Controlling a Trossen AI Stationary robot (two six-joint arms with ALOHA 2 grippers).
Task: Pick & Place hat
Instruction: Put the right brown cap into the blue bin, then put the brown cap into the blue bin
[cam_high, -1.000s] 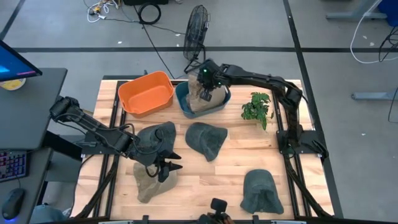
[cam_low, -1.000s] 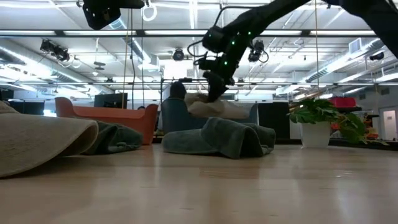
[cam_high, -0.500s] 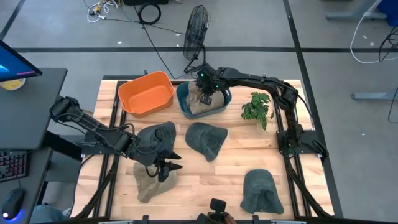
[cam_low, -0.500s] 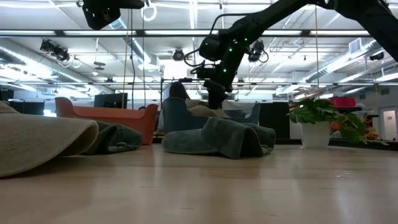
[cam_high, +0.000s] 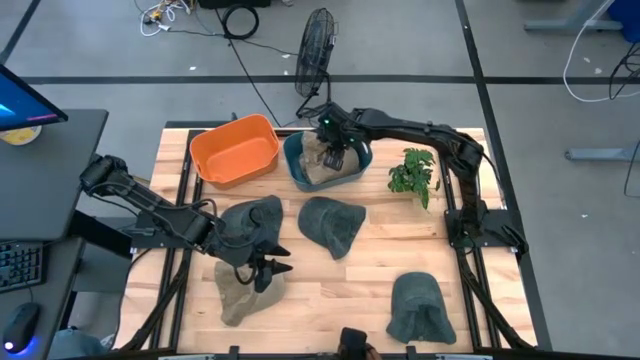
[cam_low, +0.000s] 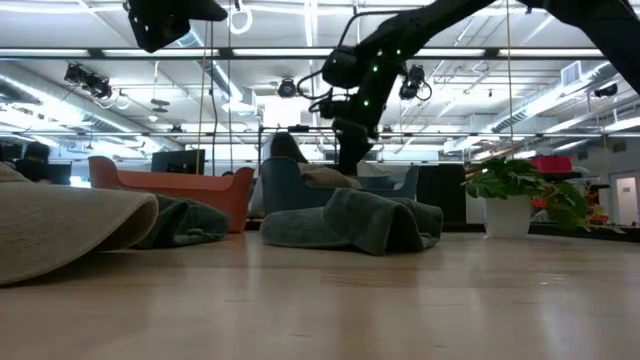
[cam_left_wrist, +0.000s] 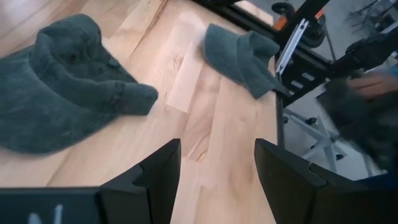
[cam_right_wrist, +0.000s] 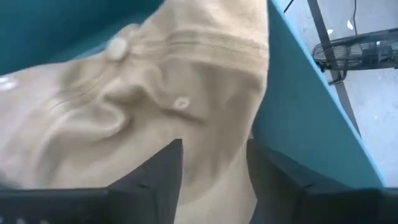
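Observation:
A beige hat (cam_high: 322, 164) lies inside the teal bin (cam_high: 296, 168) at the table's far middle. It fills the right wrist view (cam_right_wrist: 155, 93). My right gripper (cam_high: 335, 152) points down into the bin, open, with its fingers on either side of the hat's crown. In the low view my right gripper (cam_low: 348, 152) stands just above the bin's rim (cam_low: 285, 185). My left gripper (cam_high: 268, 268) is open and empty, above a second beige hat (cam_high: 240, 290) at the near left. My right gripper stands open over the beige hat's crown (cam_right_wrist: 211, 124), coming from above and pointing down. I cannot tell whether its fingers (cam_right_wrist: 155, 174) touch the cloth. The hat rests in the bin.
An orange bin (cam_high: 237, 150) stands left of the teal one. Three dark green hats (cam_high: 255, 222), (cam_high: 332, 224), (cam_high: 418, 308) lie on the wooden table. A potted plant (cam_high: 413, 172) stands at the far right. A fan (cam_high: 316, 45) stands beyond the far edge.
My right gripper has moved a little toward the table's near side, over the teal bin. The beige hat, which hung over the bin's rim, has sunk down inside the bin.

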